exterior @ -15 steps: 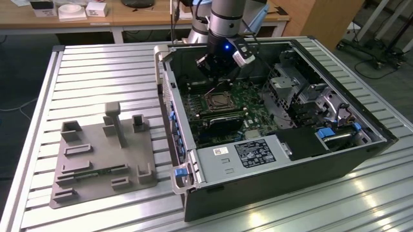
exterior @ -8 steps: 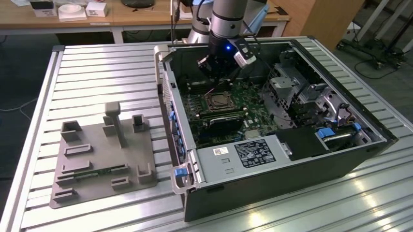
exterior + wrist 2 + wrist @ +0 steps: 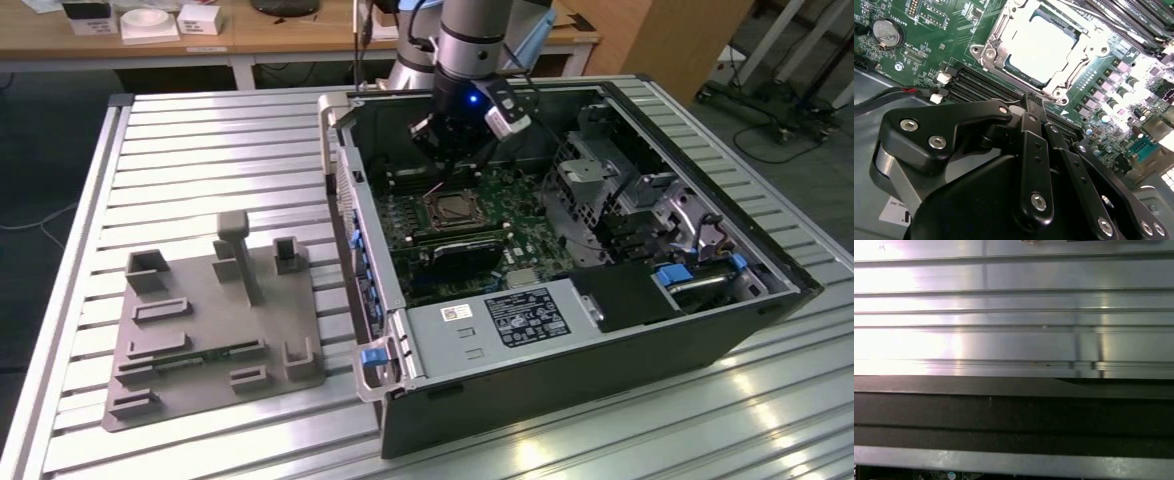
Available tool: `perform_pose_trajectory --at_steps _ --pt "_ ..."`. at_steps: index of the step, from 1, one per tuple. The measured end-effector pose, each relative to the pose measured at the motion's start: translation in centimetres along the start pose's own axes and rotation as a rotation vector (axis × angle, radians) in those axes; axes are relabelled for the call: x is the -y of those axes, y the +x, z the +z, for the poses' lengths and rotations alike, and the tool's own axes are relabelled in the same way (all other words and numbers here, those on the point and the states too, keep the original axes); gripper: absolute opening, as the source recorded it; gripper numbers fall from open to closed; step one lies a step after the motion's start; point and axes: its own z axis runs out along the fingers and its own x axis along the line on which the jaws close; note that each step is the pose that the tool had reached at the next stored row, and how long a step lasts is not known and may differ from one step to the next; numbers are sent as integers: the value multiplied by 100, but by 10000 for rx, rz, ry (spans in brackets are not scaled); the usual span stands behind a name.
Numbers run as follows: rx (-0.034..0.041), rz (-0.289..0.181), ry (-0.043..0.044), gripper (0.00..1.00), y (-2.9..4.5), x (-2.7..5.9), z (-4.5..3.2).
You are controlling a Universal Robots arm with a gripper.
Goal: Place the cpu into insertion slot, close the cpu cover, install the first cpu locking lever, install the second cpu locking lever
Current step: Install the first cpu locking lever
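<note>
We see the gripper (image 3: pixel 1033 100) with its fingers drawn together on nothing. Its tip hangs just beside the insertion slot (image 3: pixel 985 52), over the black memory slots (image 3: pixel 979 82). The cpu (image 3: pixel 1041 45) lies flat inside that slot, and the cpu cover (image 3: pixel 1081 50) rests down around its pale top. We cannot tell whether either lever is latched. The slot sits on the green board (image 3: pixel 929 55) inside the open computer case (image 3: pixel 694 330).

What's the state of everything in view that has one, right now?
the cpu, seated in the insertion slot, silvery top showing.
the cpu cover, down flat around the cpu.
gripper, jaws shut, holding nothing, close to the slot's edge.
computer case, lying open.
</note>
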Motion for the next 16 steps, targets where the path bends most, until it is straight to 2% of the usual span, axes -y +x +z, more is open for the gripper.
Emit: perform_pose_trajectory --at_steps 7,16 --pt "-19 0 1 10 -71 -24 40" --pt "-27 1 67 10 -152 -48 90"
